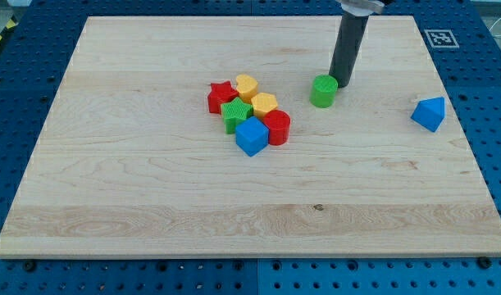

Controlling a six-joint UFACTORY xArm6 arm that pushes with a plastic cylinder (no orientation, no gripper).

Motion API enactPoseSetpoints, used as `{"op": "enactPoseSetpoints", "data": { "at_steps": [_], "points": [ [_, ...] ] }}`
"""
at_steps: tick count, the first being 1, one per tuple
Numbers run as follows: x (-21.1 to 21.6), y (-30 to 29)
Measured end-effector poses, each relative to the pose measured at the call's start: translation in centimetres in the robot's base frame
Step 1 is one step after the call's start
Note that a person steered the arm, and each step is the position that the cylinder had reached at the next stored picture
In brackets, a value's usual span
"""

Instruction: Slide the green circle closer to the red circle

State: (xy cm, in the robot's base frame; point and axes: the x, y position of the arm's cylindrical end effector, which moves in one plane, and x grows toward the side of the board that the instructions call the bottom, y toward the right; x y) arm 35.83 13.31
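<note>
The green circle (323, 91) stands on the wooden board right of centre, towards the view's top. The red circle (277, 128) sits at the right end of a tight cluster of blocks, down-left of the green circle, with a gap between them. My tip (341, 82) is down on the board just at the green circle's upper right side, touching or almost touching it. The dark rod rises from there to the view's top edge.
The cluster also holds a red star (221, 96), a yellow hexagon (247, 85), a second yellow block (264, 104), a green star (234, 114) and a blue cube (252, 137). A blue pyramid-like block (429, 113) lies alone near the board's right edge (467, 147).
</note>
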Motion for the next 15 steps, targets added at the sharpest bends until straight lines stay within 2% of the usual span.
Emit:
{"op": "enactPoseSetpoints", "data": {
  "at_steps": [4, 6, 7, 9, 12, 15],
  "points": [
    [3.2, -2.3],
    [4.1, 1.4],
    [4.5, 1.4],
    [1.3, 0.3],
    [3.9, 0.2],
    [4.0, -0.8]
  ]
}}
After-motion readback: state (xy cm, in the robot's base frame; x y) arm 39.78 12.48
